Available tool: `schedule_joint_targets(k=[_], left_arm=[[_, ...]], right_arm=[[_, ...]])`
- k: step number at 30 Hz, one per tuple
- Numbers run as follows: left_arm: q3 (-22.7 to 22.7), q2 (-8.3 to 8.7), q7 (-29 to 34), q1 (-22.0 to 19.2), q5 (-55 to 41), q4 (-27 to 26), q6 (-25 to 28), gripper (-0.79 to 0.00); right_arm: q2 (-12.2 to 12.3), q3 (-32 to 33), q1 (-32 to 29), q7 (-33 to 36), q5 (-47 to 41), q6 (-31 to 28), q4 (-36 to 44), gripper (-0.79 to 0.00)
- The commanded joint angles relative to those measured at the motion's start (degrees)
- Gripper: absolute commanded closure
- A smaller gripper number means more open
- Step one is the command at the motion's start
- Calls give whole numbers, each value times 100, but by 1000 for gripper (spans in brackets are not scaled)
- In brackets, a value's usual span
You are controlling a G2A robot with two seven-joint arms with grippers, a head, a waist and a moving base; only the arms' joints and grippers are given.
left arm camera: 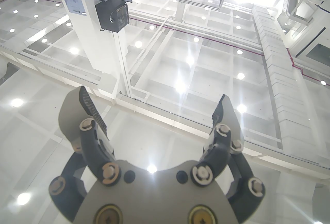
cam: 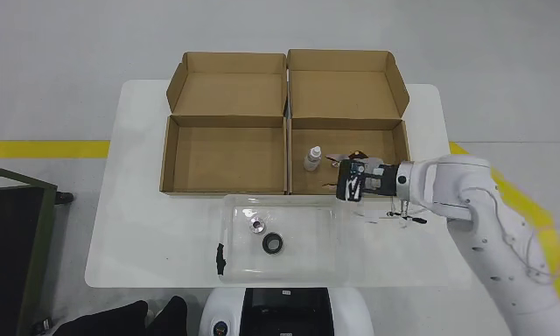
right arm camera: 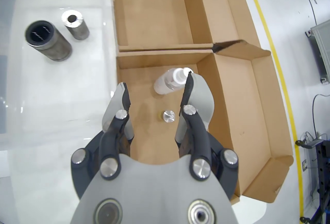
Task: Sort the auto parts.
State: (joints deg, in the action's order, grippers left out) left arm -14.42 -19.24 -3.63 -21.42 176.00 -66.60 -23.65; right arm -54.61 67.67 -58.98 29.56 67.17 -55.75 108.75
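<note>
Cardboard box (right arm camera: 232, 106) holds a metal disc (right arm camera: 168, 116) beneath the open, empty right end effector (right arm camera: 156, 82); drop-off looks done. Next, probably a cylinder (right arm camera: 49, 40) from the tray (right arm camera: 64, 85).

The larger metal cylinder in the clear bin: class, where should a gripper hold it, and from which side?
Grip the larger metal cylinder across its round wall, probably from straight above: it stands upright, bore up, apart from the smaller cylinder.
</note>
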Motion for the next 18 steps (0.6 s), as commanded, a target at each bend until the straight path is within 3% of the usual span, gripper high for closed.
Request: schedule_joint_targets(k=[1, 8, 18], left_arm=[[0, 0, 0, 0, 0, 0, 0, -785], [0, 0, 0, 0, 0, 0, 0, -785], [0, 0, 0, 0, 0, 0, 0, -785]], right_arm=[[14, -45, -122, 71, -64, -66, 236, -391], [28, -393, -383, 227, -173, -200, 750, -431], [-64, -1251, -400, 180, 241, -218, 617, -459]])
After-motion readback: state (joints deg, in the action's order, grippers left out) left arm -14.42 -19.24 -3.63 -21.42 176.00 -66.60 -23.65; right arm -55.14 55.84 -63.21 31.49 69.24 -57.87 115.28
